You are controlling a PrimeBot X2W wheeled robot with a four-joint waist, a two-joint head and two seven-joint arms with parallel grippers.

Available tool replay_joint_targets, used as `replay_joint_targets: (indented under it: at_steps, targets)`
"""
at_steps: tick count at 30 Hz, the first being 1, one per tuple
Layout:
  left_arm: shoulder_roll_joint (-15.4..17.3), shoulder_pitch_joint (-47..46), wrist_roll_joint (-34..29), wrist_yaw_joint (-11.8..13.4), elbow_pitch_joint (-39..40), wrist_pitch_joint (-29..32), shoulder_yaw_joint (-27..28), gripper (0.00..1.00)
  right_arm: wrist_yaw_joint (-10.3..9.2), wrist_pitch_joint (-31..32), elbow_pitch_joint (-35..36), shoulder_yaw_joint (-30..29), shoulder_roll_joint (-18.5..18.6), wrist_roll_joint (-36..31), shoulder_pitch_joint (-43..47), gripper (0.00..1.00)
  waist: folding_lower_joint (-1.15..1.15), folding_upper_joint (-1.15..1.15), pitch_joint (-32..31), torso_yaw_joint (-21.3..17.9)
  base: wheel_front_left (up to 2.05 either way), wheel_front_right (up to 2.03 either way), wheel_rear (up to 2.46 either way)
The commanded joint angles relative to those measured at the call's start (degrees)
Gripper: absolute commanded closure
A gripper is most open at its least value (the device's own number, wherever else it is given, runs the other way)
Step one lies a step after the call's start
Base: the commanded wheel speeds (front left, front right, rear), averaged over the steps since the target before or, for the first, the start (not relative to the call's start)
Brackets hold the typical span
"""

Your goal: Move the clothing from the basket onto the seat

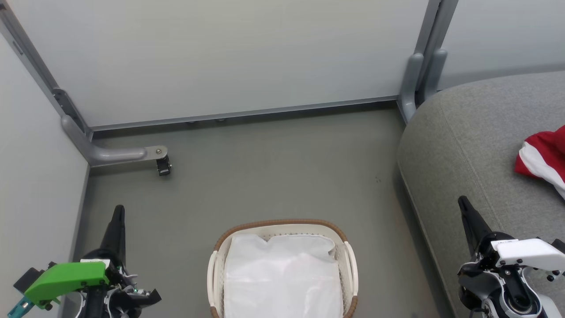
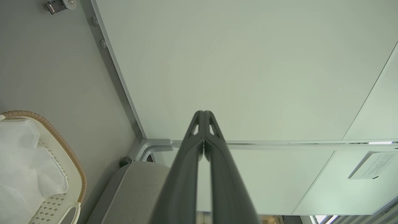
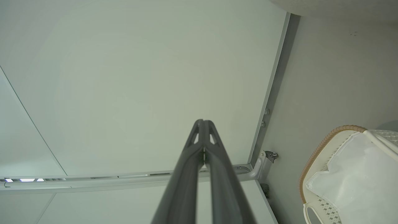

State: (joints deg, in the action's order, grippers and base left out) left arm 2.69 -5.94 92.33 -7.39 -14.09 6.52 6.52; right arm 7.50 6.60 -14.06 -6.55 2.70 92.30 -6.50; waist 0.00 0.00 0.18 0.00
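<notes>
– Since no red is seen inside the basket point(image 1: 282, 223) at the bottom centre of the head view, what is to be judged of the step in hand?

– It is judged to be a last check. A white sheet point(image 1: 282, 274) is seen lying in the basket, with no red beside it. The red clothing point(image 1: 545, 154) is found at the right edge of the frame, lying on the grey seat point(image 1: 463, 132) and partly cut off by the frame.

– How is that check best done?

– The sheet should be lifted by one corner, so that anything hidden beneath can be seen; whether something lies under it cannot be told. The sheet is not to be carried to the seat. The basket should be approached from above, so that it is not pushed across the floor point(image 1: 273, 168).

– And the pincers?

– Both are pressed narrow, tips together, with nothing held. The left pincer point(image 1: 118, 211) is seen at the lower left, the right pincer point(image 1: 462, 202) at the lower right, near the seat's front edge. Either would have to be opened before any cloth is taken.

– What is counted?

– One basket, one white sheet, one seat and two pincers. One red heap with white stripes is counted; whether it is made up of one garment or several cannot be told.
</notes>
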Motion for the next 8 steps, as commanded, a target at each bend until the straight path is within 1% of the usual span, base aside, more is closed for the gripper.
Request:
replay_joint_targets:
  at_steps: [1, 8]
  targets:
    - [0.4, -0.6, 0.2, -0.2, 0.1, 0.2, 0.1, 1.0, -0.02, 0.1, 0.2, -0.1, 0.3, 0.2, 0.6, 1.0, 0.0, 0.0, 0.0, 0.0, 0.0, 0.0, 0.0]
    - [0.4, -0.6, 0.2, -0.2, 0.1, 0.2, 0.1, 1.0, -0.02, 0.1, 0.2, -0.1, 0.3, 0.2, 0.6, 1.0, 0.0, 0.0, 0.0, 0.0, 0.0, 0.0, 0.0]
